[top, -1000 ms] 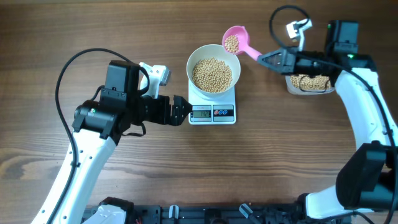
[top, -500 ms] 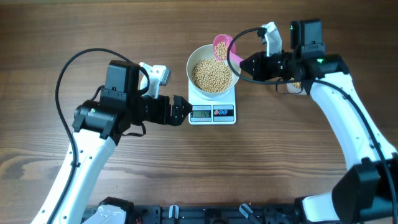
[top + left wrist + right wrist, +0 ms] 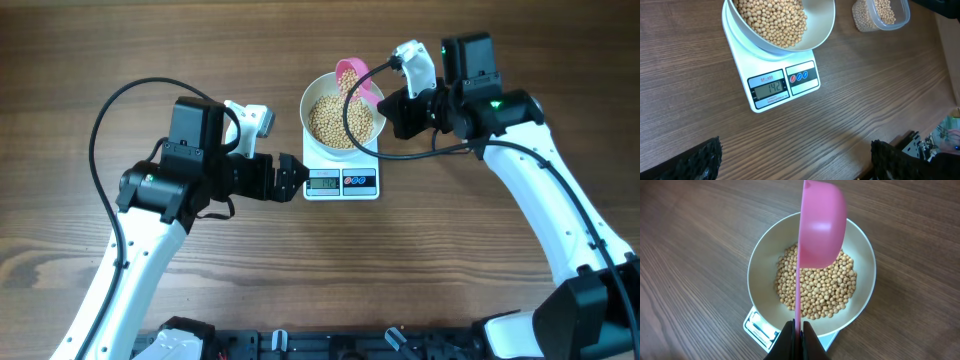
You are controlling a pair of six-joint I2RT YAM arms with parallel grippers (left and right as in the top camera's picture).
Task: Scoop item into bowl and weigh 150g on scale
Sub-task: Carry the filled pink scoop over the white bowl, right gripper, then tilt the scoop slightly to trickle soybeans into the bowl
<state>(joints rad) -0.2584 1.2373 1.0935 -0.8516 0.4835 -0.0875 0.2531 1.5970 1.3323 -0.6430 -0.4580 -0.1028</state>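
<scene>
And there was the right gripper (image 3: 797,330), at the bottom edge of its wrist view, fingers pinched fully together on the thin handle of the pink plastic scoop (image 3: 822,227). The scoop was rolled onto its side above the round white deep bowl (image 3: 762,275), its smooth back to the wrist camera, so I could not tell whether anything was left inside it. From overhead it hung over the bowl's upper right rim. The small round tan beans (image 3: 820,292) lay heaped in the bottom of the bowl, filling the middle of it. The bowl sat squarely on the small white square kitchen scale (image 3: 785,82), just above the centre of the overhead frame on the brown wooden table (image 3: 450,270). The grey display (image 3: 769,87) read 142, with three round buttons beside it. A black cable (image 3: 346,105) from the right wrist looped across the bowl in the overhead view and hid a strip of the beans. The left gripper (image 3: 295,177) was parked just left of the scale's front edge, jaws spread wide and holding nothing, its dark fingers (image 3: 700,160) low in the corners of the left wrist frame. A clear rounded plastic tub (image 3: 880,15) with more beans stood at the upper right of that view, apart from the scale.
</scene>
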